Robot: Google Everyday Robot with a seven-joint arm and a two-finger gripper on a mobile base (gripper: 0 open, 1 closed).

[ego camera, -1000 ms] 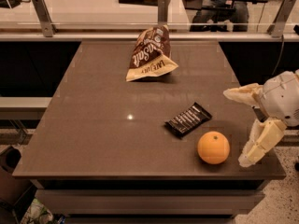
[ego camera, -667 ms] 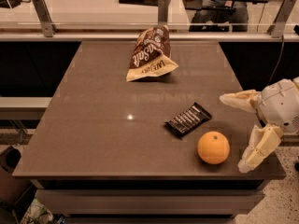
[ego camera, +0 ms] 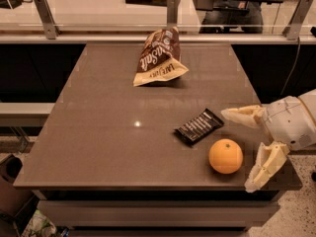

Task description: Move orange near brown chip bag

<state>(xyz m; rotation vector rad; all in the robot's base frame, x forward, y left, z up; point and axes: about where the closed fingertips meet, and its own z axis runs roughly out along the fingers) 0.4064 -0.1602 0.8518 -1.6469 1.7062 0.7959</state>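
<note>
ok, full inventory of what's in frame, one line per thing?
table: one, brown, centre of the view
brown chip bag: one, dark brown with a cream end, far middle of the table
black wrapped bar: one, black, right of centre
orange: one, orange, near right corner, just in front of the bar
rail posts: three, metal, behind the table
gripper: one, cream, open, at the table's right side beside the orange
</note>
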